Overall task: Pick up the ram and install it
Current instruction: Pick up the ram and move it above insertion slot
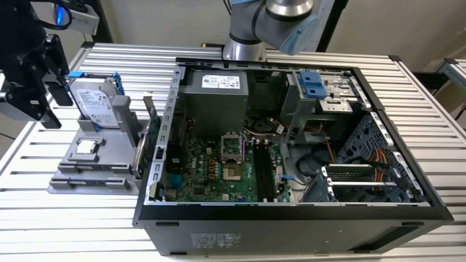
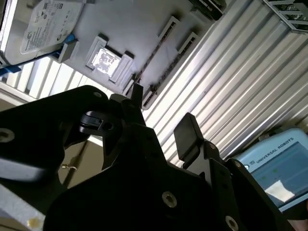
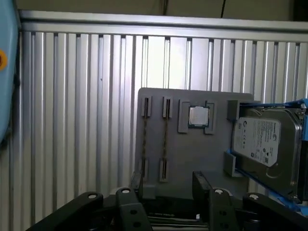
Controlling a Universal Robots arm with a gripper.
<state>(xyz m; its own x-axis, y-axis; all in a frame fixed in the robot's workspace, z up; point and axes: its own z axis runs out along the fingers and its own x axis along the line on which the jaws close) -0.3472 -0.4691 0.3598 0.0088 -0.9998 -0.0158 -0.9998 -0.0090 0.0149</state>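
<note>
1. The gripper (image 3: 167, 178) is shown with its two black fingers (image 3: 204, 185) spread apart; nothing is held between them, so the claw is released
2. In the exterior view the gripper is found at the exterior view's left edge, raised over the slatted metal table (image 1: 73, 229), on the exterior view's left of the hard drive (image 1: 98, 101)
3. In the first wrist view the ram (image 3: 144, 139) is seen edge-on as a thin dark strip, stood on its long edge between slotted brackets of the grey holder (image 3: 192, 159)
4. A second strip (image 3: 165, 139) of the same look is stood just beside it in a matching pair of brackets
5. Neither strip is touched by the fingers; the gripper is kept apart from the holder
6. On the same holder a square silver processor chip (image 3: 198, 116) is seated in a recess, and the hard drive is propped in a cradle with blue edges
7. The holder is placed on the table at the exterior view's left of the open computer case (image 1: 291, 224); a green card (image 1: 143, 153) with a metal bracket is stood between the two
8. Inside the case the motherboard (image 1: 211, 169) is laid flat, and long black memory slots (image 1: 266, 172) are seen on it; whether a stick is seated there cannot be told
</note>
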